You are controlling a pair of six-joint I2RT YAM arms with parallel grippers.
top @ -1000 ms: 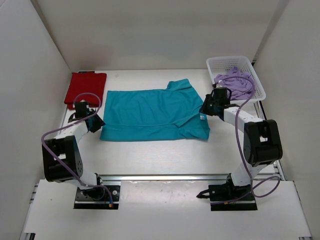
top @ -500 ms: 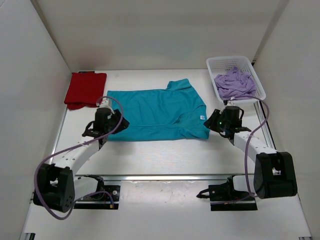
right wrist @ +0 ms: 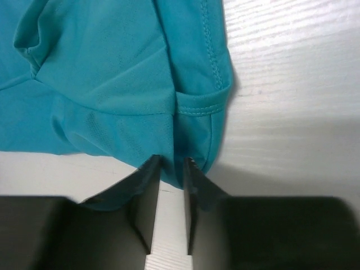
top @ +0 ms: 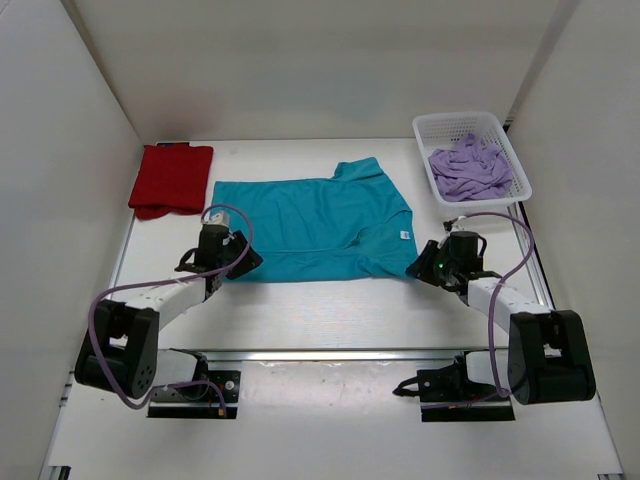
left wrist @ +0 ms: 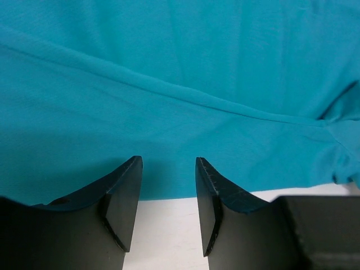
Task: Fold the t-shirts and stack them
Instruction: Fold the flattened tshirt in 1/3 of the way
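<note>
The teal-blue t-shirt (top: 310, 225) lies spread flat mid-table, its white tag (top: 401, 235) near the right side. My left gripper (top: 232, 262) is open at its near left edge; in the left wrist view the hem (left wrist: 169, 188) runs across the gap between the fingertips of the gripper (left wrist: 167, 169). My right gripper (top: 418, 268) is at the near right corner, jaws a narrow gap apart, with the folded sleeve hem (right wrist: 199, 107) at the tips of the gripper (right wrist: 171, 164). The red t-shirt (top: 170, 178) lies folded at the back left. The lavender t-shirt (top: 470, 168) is bunched in the basket.
A white lattice basket (top: 520, 160) stands at the back right corner. White walls enclose the table on the left, back and right. A metal rail (top: 330, 353) runs along the near edge in front of the arm bases.
My left gripper came from beside the red t-shirt to the teal shirt's near left edge. My right gripper came down from beside the basket to the teal shirt's near right corner.
</note>
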